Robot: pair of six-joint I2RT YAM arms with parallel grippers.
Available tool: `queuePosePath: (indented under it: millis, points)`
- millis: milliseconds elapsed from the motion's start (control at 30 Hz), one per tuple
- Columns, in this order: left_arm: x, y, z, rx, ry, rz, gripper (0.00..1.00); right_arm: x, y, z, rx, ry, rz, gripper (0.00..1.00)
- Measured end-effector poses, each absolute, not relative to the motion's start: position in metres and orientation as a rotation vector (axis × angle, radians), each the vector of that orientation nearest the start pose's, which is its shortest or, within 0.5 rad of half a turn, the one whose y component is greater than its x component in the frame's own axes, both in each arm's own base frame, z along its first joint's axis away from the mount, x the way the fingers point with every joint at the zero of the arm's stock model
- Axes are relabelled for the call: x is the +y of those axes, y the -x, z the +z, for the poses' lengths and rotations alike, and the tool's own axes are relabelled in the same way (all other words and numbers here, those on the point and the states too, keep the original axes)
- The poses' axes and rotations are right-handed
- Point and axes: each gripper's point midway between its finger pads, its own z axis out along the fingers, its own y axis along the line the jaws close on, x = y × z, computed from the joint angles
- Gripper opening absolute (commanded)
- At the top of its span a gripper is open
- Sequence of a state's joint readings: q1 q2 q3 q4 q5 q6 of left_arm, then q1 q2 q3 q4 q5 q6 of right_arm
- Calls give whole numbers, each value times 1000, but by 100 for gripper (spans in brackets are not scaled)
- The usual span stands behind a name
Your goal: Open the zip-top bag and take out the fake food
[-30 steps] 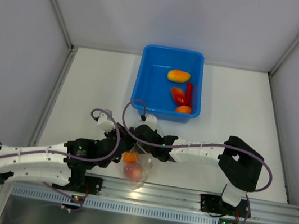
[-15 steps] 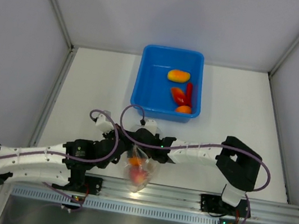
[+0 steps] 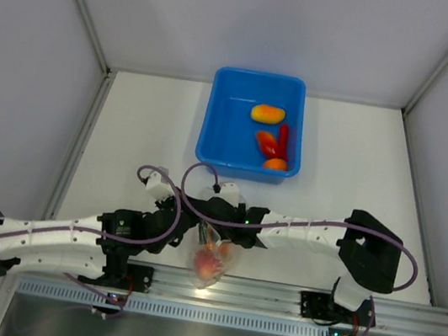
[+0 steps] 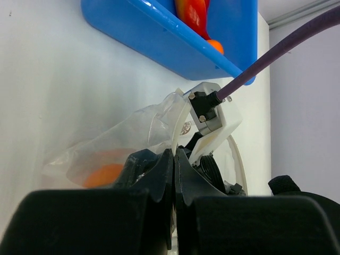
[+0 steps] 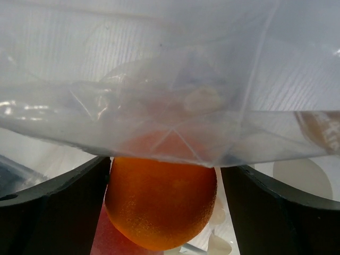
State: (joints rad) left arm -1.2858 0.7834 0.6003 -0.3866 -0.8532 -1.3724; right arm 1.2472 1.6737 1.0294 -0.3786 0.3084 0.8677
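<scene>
At the front of the tabletop [image 3: 139,138], well short of the tub [image 3: 222,125], the bag [image 3: 211,261] hangs pinched in the left hand [image 4: 174,159]. The right hand [image 5: 164,175] has just spread wider astride the orange [image 5: 159,207], seemingly still inside: a grab looks next.

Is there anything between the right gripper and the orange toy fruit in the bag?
Partly. The orange fruit sits within the open right gripper, but a fold of the zip-top bag hangs across its upper half; its lower half looks uncovered. The left gripper pinches the bag's edge.
</scene>
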Motion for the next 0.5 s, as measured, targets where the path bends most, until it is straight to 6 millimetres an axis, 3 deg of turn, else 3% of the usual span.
queuePosePath:
  millis: [133, 333, 500]
  points:
    - [-222, -174, 183, 1966, 555, -802, 0, 358, -142, 44, 2560, 378, 416, 69]
    - [-223, -171, 182, 1976, 545, -812, 0, 356, -144, 45, 2547, 361, 398, 54]
    - [-229, -169, 191, 1965, 560, -878, 0, 350, -144, 58, 2516, 355, 383, 53]
